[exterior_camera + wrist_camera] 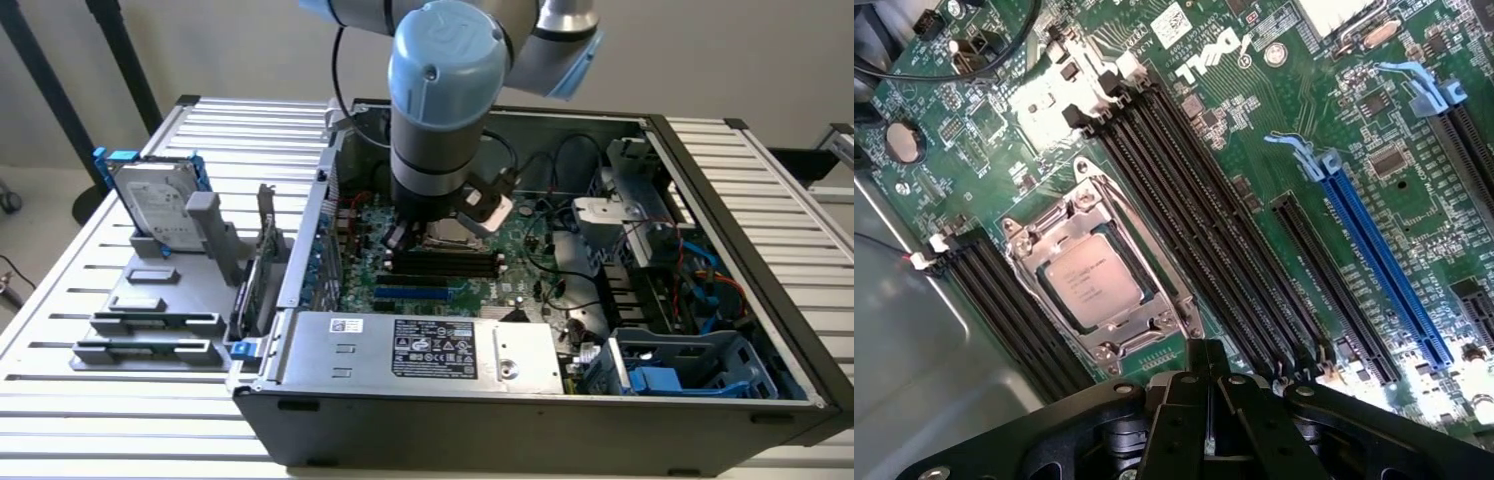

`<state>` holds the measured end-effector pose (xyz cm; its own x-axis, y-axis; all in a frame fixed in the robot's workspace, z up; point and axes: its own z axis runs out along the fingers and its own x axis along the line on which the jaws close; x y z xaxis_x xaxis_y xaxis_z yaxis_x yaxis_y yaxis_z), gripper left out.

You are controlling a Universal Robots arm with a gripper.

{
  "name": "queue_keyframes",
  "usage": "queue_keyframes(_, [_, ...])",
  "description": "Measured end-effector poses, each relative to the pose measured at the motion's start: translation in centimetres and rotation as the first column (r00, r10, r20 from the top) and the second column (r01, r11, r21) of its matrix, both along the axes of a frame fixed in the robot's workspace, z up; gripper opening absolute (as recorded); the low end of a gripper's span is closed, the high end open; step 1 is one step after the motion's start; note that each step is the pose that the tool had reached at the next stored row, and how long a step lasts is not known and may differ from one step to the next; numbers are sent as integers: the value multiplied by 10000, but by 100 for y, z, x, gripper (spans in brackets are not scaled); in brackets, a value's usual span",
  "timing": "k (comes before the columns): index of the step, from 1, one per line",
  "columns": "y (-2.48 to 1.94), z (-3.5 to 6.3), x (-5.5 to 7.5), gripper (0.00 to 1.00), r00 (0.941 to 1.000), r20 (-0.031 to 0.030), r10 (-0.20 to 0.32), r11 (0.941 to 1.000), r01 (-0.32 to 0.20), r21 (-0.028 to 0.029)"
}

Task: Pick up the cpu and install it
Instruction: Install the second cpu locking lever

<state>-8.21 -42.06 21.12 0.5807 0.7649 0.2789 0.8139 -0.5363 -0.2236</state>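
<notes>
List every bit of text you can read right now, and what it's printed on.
"DELL": white lettering on the green motherboard, beside the black memory slots.
cpu in its socket: printed lines on the metal top, too small to read.
White sticker on the motherboard: a code, unreadable.
Power supply label: text and marks too small to read.
Hard drive label: unreadable.
</notes>
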Motion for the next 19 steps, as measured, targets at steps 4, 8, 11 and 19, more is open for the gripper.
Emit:
queue_keyframes(4, [23, -42, -8, 11, 10000, 0, 0, 10000, 0, -7])
queue_keyframes(8, [39, -83, -12, 11, 10000, 0, 0, 10000, 0, -17])
queue_keyframes(11, [57, -107, -22, 11, 10000, -1, 1, 10000, -1, -21])
queue_keyframes(19, [81, -167, -26, 11, 10000, 0, 1, 10000, -1, -25])
